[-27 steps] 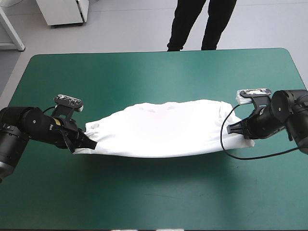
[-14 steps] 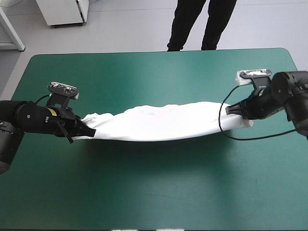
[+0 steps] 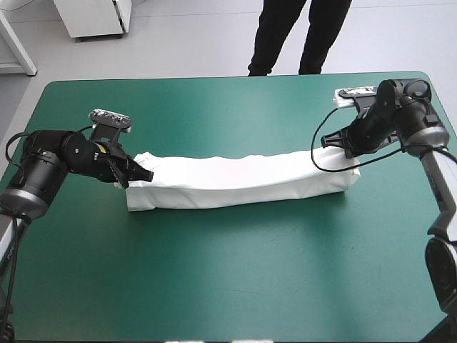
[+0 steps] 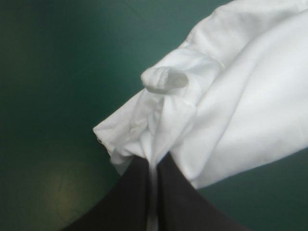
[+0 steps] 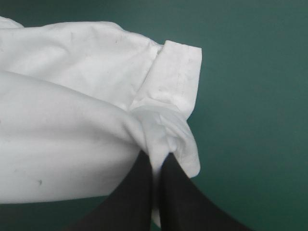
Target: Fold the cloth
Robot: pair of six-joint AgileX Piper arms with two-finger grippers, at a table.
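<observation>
The white T-shirt point(image 3: 239, 182) hangs as a long narrow band between my raised grippers over the middle of the teal-green table. My left gripper point(image 3: 143, 176) is shut on the T-shirt at its left end. My right gripper point(image 3: 330, 140) is shut on the T-shirt at its right end, a little farther back. In the left wrist view the black fingers point(image 4: 130, 197) pinch a bunched corner of the T-shirt point(image 4: 231, 110), with a hem sticking out beside them. In the right wrist view the fingers point(image 5: 137, 197) hold a fold of the T-shirt point(image 5: 72, 139), a sleeve hem lying just ahead.
Bare teal-green table point(image 3: 235, 279) stretches in front of the band toward the near edge, and more of it lies behind the band up to the far edge.
Both grippers carried the T-shirt away from the near edge. The sheet still hangs between them over the table.
</observation>
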